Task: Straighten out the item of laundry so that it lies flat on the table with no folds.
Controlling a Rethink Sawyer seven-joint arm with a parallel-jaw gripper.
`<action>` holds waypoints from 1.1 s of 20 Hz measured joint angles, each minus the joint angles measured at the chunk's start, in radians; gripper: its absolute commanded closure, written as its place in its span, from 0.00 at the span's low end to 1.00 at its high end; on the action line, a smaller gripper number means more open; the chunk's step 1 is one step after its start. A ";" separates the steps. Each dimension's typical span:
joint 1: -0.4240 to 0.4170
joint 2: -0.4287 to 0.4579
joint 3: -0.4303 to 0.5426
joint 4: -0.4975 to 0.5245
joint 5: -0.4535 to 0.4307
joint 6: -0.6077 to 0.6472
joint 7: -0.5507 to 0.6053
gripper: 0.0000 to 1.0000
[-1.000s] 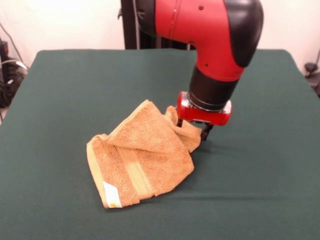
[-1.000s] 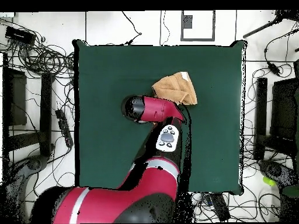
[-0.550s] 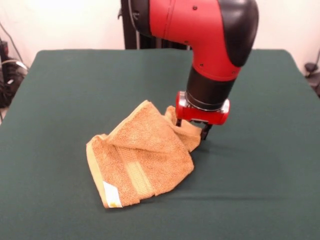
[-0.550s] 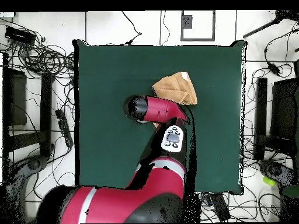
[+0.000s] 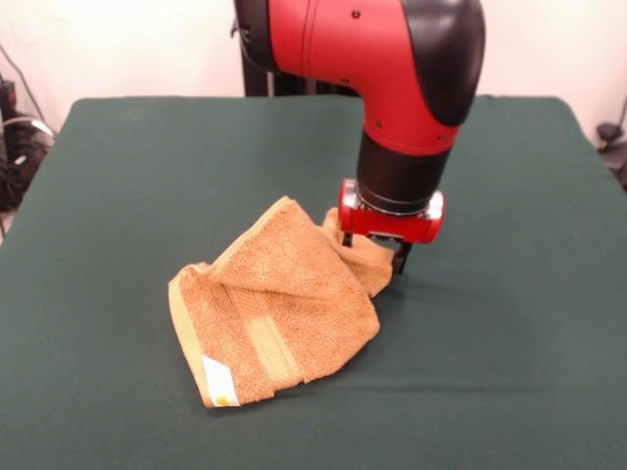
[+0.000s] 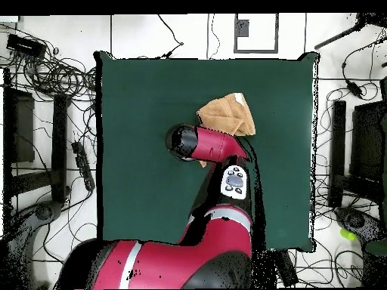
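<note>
The item of laundry, an orange-tan terry towel, lies crumpled and folded over itself on the green table, with a woven band and a white label at its near corner. My gripper stands low at the towel's far right corner, open, with one finger on each side of a bunched fold. In the overhead view the towel shows just beyond the arm's wrist, which hides the gripper there.
The red arm comes down over the table's middle, right of the towel. Cables and dark equipment lie on the floor round the table, and a green object lies on the floor too.
The arm and gripper have shifted slightly to the left in the front view, towards the towel. The towel has kept its shape and place.
</note>
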 measured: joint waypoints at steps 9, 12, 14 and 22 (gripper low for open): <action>0.030 0.017 -0.030 -0.032 -0.019 0.009 0.000 0.00; 0.052 0.030 -0.055 -0.050 -0.016 0.020 0.000 0.00; 0.086 0.052 -0.097 -0.077 -0.002 0.035 0.000 0.00; 0.113 0.074 -0.134 -0.110 0.007 0.067 0.000 0.00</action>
